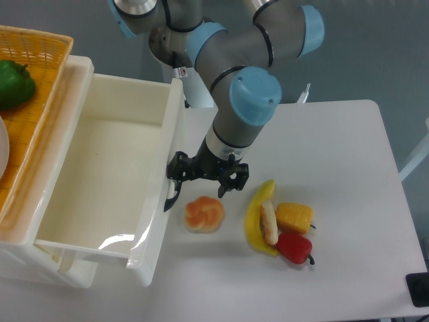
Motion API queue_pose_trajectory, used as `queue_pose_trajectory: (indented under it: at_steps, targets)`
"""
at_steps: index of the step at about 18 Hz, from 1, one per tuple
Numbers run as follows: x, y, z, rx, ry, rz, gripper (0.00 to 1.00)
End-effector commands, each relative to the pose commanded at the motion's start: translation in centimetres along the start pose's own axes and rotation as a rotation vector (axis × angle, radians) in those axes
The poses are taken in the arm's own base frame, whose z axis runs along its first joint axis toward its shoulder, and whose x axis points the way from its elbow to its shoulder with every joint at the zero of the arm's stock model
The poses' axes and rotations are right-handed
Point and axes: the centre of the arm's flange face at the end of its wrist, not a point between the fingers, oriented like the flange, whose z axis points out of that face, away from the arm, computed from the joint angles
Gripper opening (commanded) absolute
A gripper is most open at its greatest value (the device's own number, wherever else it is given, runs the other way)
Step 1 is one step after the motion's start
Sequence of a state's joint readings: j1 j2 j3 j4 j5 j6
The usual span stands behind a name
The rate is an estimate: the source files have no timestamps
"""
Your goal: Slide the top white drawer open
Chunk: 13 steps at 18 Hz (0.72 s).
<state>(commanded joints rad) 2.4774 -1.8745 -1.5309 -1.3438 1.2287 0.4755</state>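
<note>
Bright even light, sharp focus; glare on drawer (127, 236) rim.

The end effector (208, 180) covers most of the black handle (171, 200) on the top white drawer (107, 181); whether its fingers grip the handle cannot be told. At nine o'clock the orange basket (33, 100) and green pepper (13, 84) are cut by the frame edge. The arm (228, 60) runs out at twelve o'clock. A dark object (418, 290) at four o'clock is clipped and unidentifiable.

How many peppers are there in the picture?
2. A green pepper lies in the orange basket on the cabinet; a red pepper lies on the table by the banana. Others may be hidden.
</note>
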Motion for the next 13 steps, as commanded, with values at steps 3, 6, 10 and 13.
queue_pose_trajectory:
  at_steps: [3,6,10,13]
  targets:
    - [-0.2,0.0,0.0,0.008,0.017,-0.008,1.0]
    - [-0.8,0.0,-0.4,0.032,0.052,-0.023,1.0]
    - [-1.4,0.0,-0.7,0.056,0.09,-0.039,1.0]
    - [-1.6,0.1,-0.4,0.054,0.097,-0.045,1.0]
